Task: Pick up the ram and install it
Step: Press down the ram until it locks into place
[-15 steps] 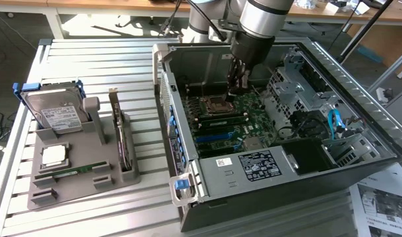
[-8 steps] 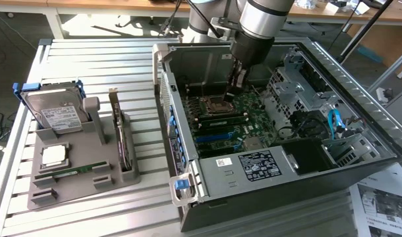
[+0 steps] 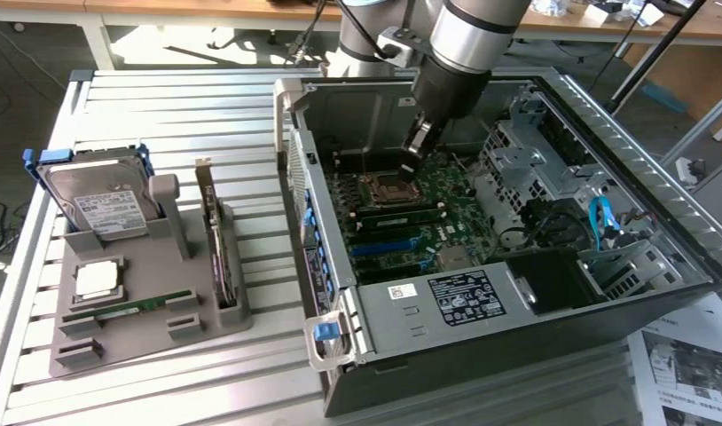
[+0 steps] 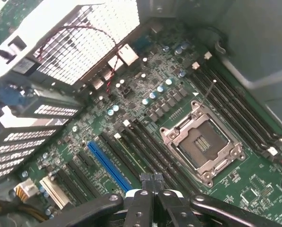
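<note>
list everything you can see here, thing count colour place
computer case: one, dark grey, open on the slatted table, exterior view's right
motherboard: one, green, inside the case
processor socket: one, silver frame, empty, on the motherboard
blue slot: one, blue, on the motherboard beside the dark slots
parts holder: one, grey, on the table, exterior view's left
hard drive: one, silver, upright at the holder's back
processor chip: one, silver, lying in the holder
ram: two, green, one lying in the holder's front, one in a motherboard slot beside the socket
expansion card: one, dark, upright on edge in the holder
table: one, pale slats
gripper: one, black, shut, above the socket inside the case
</note>
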`<state>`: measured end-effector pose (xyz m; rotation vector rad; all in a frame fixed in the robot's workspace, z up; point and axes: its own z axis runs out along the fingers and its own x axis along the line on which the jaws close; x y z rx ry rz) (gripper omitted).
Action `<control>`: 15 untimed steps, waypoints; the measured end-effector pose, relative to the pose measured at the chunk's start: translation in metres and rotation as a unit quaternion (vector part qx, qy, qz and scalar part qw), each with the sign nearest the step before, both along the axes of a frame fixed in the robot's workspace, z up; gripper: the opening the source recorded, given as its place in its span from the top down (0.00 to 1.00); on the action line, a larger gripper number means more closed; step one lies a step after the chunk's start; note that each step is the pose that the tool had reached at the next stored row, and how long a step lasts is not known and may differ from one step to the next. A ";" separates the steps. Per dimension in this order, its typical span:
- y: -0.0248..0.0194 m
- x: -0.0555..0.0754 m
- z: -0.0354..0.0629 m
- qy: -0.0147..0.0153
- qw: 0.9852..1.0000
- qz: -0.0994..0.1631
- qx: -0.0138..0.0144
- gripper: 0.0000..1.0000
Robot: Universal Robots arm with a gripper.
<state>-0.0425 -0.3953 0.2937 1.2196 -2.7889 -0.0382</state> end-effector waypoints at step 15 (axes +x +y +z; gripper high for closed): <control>0.0000 0.000 -0.0028 0.000 0.988 -0.157 0.000 0.89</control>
